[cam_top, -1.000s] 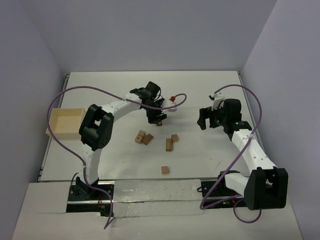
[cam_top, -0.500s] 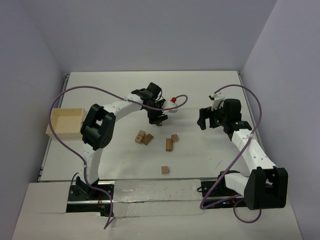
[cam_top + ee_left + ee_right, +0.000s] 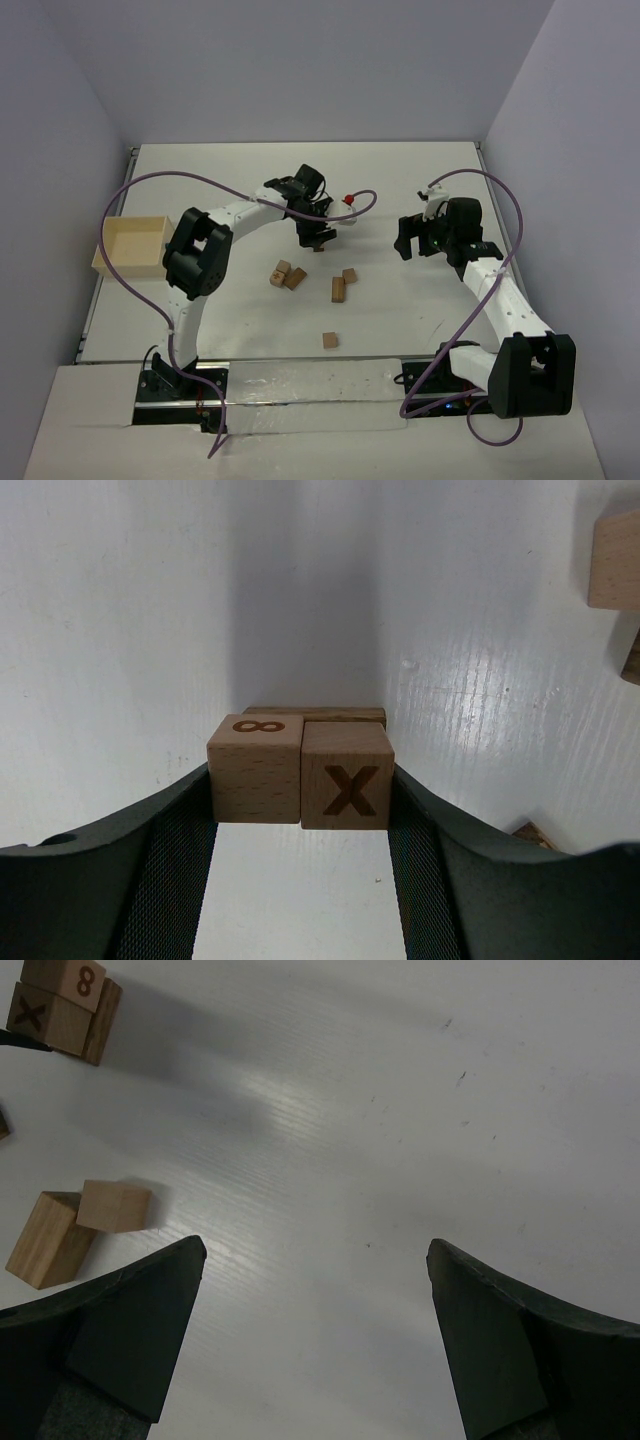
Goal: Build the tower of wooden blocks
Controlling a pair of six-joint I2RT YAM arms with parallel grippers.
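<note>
My left gripper (image 3: 317,237) is shut on two wood cubes side by side, one marked with an 8 (image 3: 254,768) and one marked X (image 3: 347,775). They sit against a longer wood block (image 3: 315,713) lying under them. The same cubes show at the top left of the right wrist view (image 3: 45,1015). No tall tower stands; this low stack is the only one. Several loose wood blocks (image 3: 339,289) lie on the table in front of it. My right gripper (image 3: 408,238) is open and empty to the right, above bare table (image 3: 315,1250).
A pale shallow tray (image 3: 130,245) stands at the left edge. A small red-capped thing (image 3: 347,198) sits just behind the left gripper. One cube (image 3: 329,340) lies alone near the front. Purple cables loop over both arms.
The left gripper has shifted very slightly with the cubes still in it. The right arm has not moved.
</note>
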